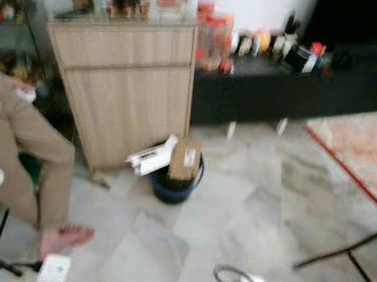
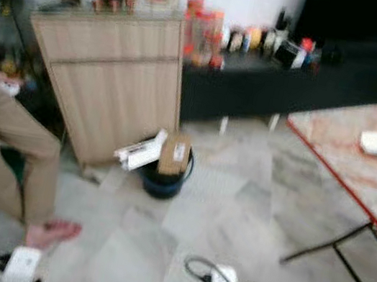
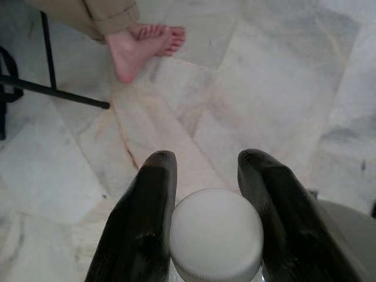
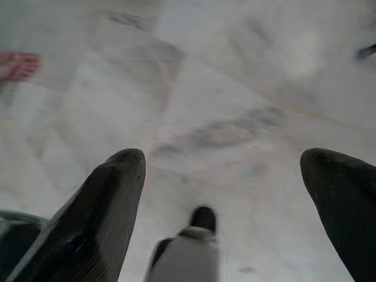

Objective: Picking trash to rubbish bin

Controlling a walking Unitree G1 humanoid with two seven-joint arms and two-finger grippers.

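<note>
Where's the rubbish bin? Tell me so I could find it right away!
Find the big light wooden cabinet against the back wall. On the floor at its right corner sits the rubbish bin, a small dark blue bucket. Nothing else there has a brown cardboard box and white packaging poking out of it.

A home living room is indicated by pale marble floor tiles (image 1: 234, 215), a light wooden cabinet (image 1: 128, 87) and a long black low sideboard (image 1: 307, 89).
</note>
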